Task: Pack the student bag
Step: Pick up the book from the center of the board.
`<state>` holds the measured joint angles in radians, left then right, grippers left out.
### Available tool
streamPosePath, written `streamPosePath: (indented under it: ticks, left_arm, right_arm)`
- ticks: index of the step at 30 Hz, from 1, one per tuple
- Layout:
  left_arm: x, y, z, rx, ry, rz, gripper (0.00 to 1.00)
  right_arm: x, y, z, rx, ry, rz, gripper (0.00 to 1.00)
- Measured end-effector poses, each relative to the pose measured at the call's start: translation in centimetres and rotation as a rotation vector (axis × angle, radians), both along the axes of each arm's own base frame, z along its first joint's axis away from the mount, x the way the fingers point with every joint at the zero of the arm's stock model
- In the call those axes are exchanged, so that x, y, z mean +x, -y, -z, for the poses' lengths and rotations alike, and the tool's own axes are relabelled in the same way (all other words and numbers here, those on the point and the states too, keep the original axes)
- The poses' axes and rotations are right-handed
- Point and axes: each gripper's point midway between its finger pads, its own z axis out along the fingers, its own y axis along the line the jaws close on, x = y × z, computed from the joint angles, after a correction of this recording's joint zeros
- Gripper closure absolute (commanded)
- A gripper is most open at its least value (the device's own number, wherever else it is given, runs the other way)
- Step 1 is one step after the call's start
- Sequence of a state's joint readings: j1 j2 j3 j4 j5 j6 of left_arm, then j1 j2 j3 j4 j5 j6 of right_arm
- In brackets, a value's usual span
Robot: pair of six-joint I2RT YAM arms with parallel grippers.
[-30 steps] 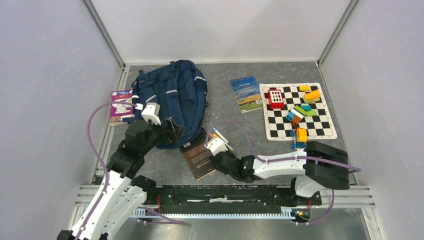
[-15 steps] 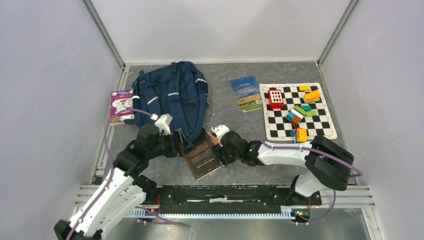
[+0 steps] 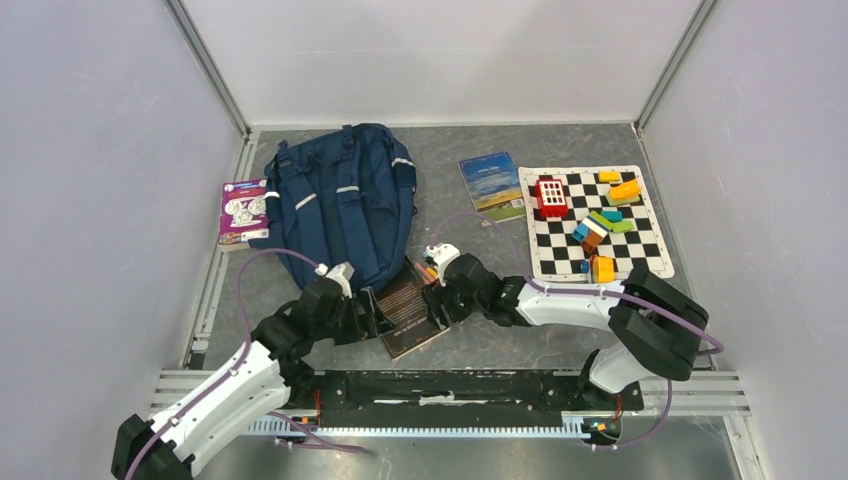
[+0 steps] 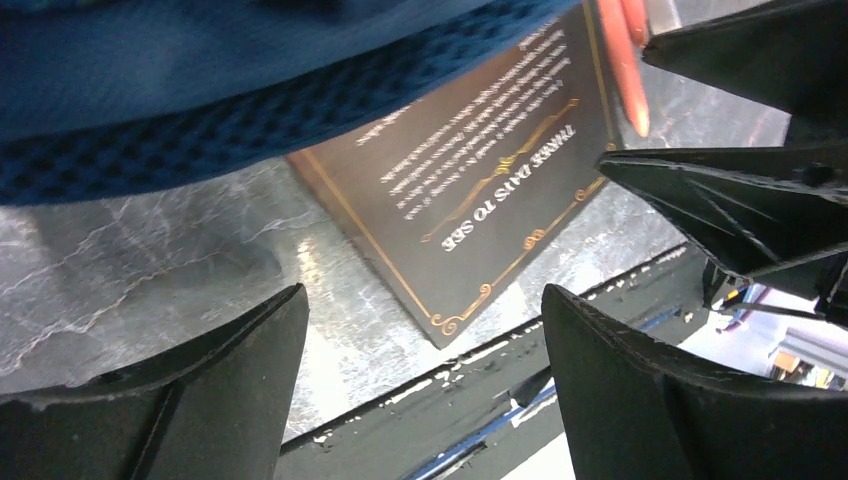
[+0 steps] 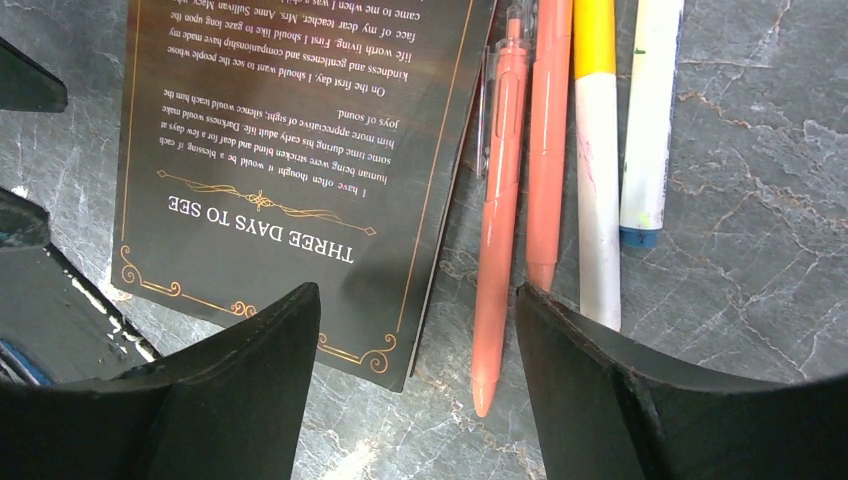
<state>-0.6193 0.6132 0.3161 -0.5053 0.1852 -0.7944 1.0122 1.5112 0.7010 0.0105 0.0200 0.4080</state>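
Book [image 3: 405, 308] corner at student bag [image 3: 345, 200] edge, pens [image 5: 548, 150] just beside

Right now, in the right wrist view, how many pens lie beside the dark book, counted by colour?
Salmon pens: 2
Yellow-and-white pen: 1
White pen with a blue end: 1
Total: 4
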Motion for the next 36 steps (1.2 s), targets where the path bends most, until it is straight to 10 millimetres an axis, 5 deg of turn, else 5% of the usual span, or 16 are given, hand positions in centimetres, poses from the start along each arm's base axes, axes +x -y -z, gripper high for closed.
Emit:
streamPosePath:
  ticks: [17,24,36]
  left_arm:
    - [1.9,-1.2,2.1,-0.011,0.036,-0.188,0.25]
    - [2.6,-1.2,2.6,-0.007,0.050,-0.213,0.38]
    - [3.4,-0.8,2.9,-0.039,0.089,-0.220,0.41]
  right_arm:
    - [-1.0,-1.7,-1.4,0.102,-0.046,-0.016,0.34]
    - [-1.2,-1.7,0.3,0.080,-0.090,0.009,0.30]
    - [-1.3,-2.4,0.5,0.146,-0.129,0.007,0.30]
